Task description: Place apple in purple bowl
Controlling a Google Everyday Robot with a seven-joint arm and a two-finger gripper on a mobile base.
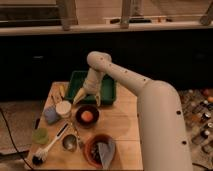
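The apple (87,116) sits inside the purple bowl (87,108), near the table's (125,120) middle; round, no clear long axis; gripper (87,99) hangs just above, fingers spread wide, empty; no legible writing.

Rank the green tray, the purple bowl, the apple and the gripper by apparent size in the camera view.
1. Green tray
2. Purple bowl and gripper, above the tray's front edge: too alike to rank
3. Apple, inside the purple bowl

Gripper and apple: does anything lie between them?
No. In the camera view the gripper hangs open just above the purple bowl, near the green tray; the apple sits inside, with only the bowl's far rim between.
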